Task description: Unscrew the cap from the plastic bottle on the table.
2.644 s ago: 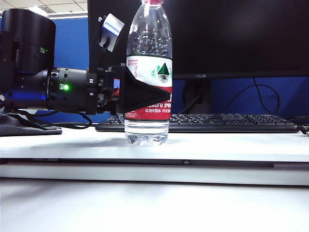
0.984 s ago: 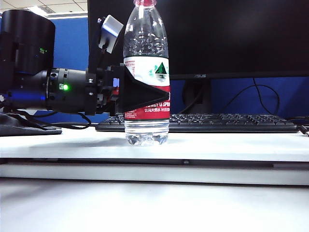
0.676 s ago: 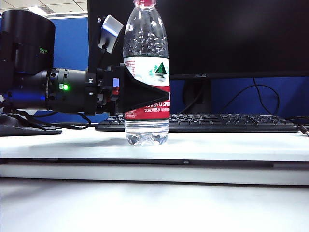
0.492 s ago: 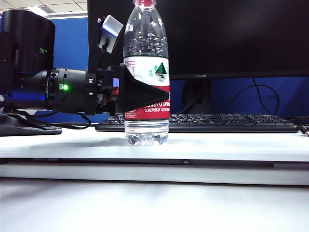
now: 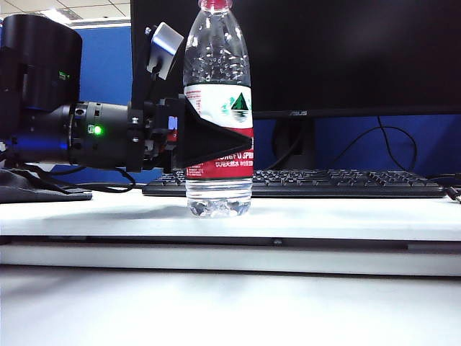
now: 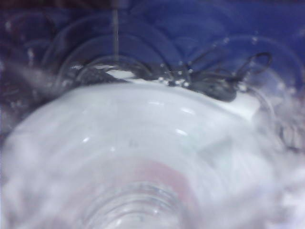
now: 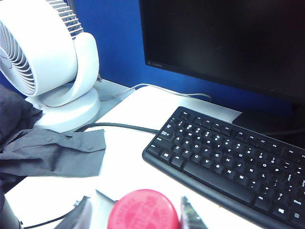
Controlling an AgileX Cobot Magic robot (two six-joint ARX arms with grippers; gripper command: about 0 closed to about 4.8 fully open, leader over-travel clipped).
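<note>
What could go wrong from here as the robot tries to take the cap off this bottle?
1. The right pincer stands either side of the cap, apparently not gripping; closing off-centre could slip.
2. The left pincer holds the plastic bottle at its label only; twisting might tip it toward the keyboard.

Office desk corner against a blue partition wall (image 5: 115, 65).

Large dark monitor (image 5: 346, 50) at the back, black keyboard (image 7: 228, 162) in front on the white counter (image 5: 324, 216), loose cables (image 5: 389, 144) behind. White desk fan (image 7: 43, 57) to one side, grey cloth (image 7: 52, 152) beside its base. Ceiling light panels (image 5: 57, 13) glimpsed overhead.
</note>
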